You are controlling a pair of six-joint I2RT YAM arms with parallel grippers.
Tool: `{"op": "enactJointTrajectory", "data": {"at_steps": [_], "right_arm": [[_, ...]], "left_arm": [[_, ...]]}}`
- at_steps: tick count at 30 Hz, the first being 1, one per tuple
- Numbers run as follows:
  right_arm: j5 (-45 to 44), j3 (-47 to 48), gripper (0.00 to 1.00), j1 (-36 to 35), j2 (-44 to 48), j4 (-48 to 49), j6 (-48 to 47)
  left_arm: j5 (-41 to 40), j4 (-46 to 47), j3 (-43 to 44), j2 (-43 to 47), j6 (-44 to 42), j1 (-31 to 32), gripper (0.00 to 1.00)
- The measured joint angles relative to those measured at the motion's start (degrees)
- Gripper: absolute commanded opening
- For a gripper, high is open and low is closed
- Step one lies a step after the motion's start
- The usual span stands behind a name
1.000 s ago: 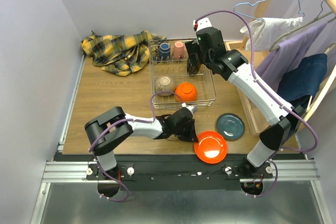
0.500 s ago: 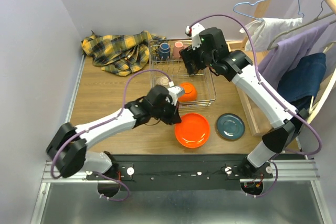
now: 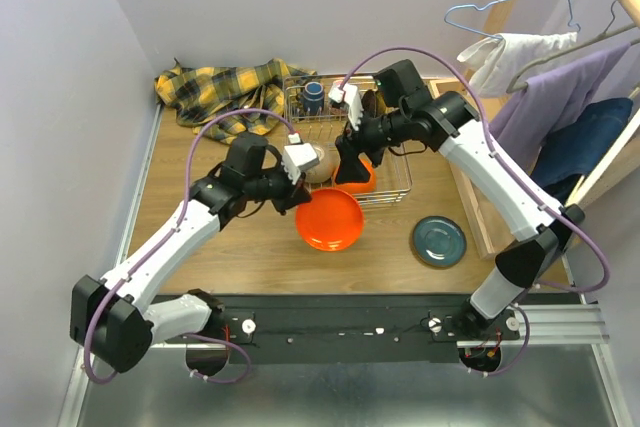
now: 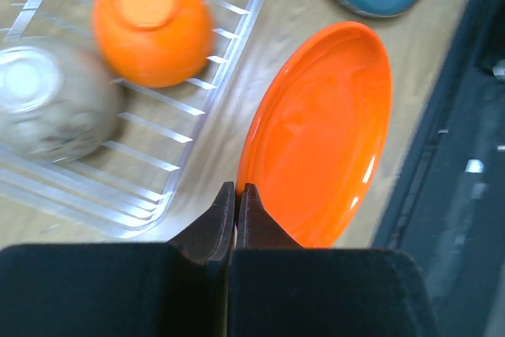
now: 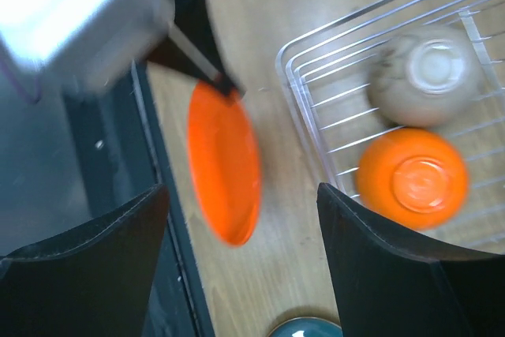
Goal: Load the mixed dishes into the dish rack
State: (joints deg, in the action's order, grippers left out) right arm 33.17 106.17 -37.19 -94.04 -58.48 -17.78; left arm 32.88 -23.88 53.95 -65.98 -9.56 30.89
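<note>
My left gripper (image 3: 300, 199) is shut on the rim of the orange plate (image 3: 329, 218) and holds it above the table, in front of the dish rack (image 3: 395, 190). In the left wrist view the plate (image 4: 319, 136) sticks out from the shut fingertips (image 4: 237, 192). My right gripper (image 3: 345, 169) is open and empty over the rack's front edge, above the orange bowl (image 5: 413, 177). The beige bowl (image 5: 424, 74) lies upside down next to it. The teal plate (image 3: 438, 240) lies on the table at the right. A blue cup (image 3: 313, 97) stands at the rack's back.
A yellow plaid cloth (image 3: 220, 95) lies at the back left. A wooden frame (image 3: 470, 197) runs along the table's right side. Clothes on hangers (image 3: 560, 97) hang at the right. A black rail (image 3: 340, 317) borders the table's near edge.
My left arm has lifted the orange plate from the near table edge and carried it back and to the left, towards the rack. My right gripper has moved down and forward over the rack's front.
</note>
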Motion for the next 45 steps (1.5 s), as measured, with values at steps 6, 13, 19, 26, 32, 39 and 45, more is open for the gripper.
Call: {"op": "enactJointTrajectory", "data": {"at_steps": [6,13,19,26,32,39,45], "right_arm": [[6.1,-0.9,0.77,0.0,-2.8,-4.2,-3.7],[8.2,-1.4,0.73,0.0,-5.3,-5.7,-4.6],[8.6,-1.3,0.61,0.0,-8.1,-5.5,-4.2],[9.5,-1.0,0.38,0.0,-10.4,-4.9,-3.3],[10.2,0.7,0.01,0.0,-11.6,-4.3,-3.0],[7.5,0.6,0.0,0.1,-11.6,-1.6,-0.1],[-0.5,-0.5,0.01,-0.5,-10.9,9.1,6.5]], "left_arm": [[0.0,-2.2,0.0,4.3,-5.4,-3.6,0.0],[0.2,-1.9,0.0,7.6,-6.1,-4.8,0.0],[0.3,-1.0,0.0,7.7,-5.4,-5.7,0.0],[0.6,0.7,0.3,7.7,-3.9,-6.1,0.0],[0.3,2.2,0.6,7.7,-2.3,-6.8,0.19],[-10.0,5.6,0.2,7.9,2.0,-6.8,0.63],[-29.8,11.0,-0.5,8.5,7.0,-7.7,0.76]]}}
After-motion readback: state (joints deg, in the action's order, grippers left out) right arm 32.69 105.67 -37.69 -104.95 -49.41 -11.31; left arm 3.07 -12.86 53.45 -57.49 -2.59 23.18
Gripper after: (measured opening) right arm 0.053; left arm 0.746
